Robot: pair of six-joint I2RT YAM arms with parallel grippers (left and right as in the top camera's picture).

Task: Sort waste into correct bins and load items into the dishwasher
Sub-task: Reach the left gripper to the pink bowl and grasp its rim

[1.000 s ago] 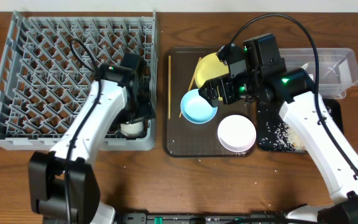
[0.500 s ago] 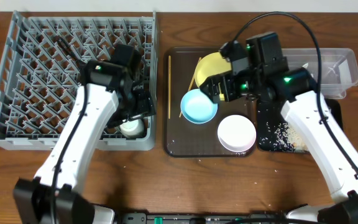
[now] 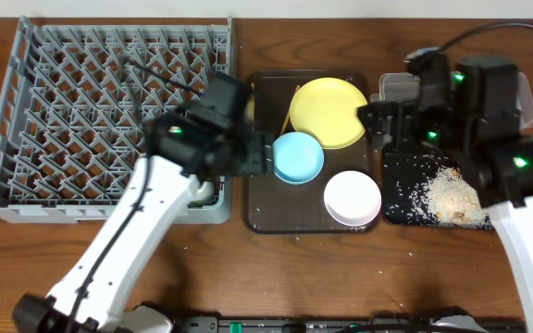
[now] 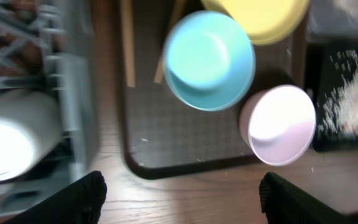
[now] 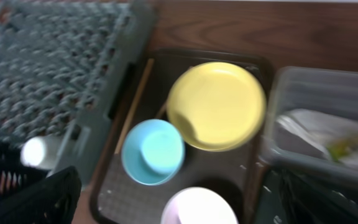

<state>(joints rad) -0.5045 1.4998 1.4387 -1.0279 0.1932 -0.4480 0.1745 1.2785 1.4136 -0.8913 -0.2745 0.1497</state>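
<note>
The yellow plate (image 3: pixel 328 112) and white bowl (image 3: pixel 352 198) crowd the light blue bowl (image 3: pixel 298 157); bare tray (image 3: pixel 283 209) lies beside.

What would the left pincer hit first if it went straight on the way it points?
Probably the light blue bowl on the brown tray; the open left pincer points toward it. Depth is unclear, so it might touch the tray floor first.

The overhead camera looks straight down on the whole table (image 3: pixel 248 277). Both wrist cameras look down from closer, sharing the blue bowl (image 4: pixel 210 59) and yellow plate (image 5: pixel 216 106).
</note>
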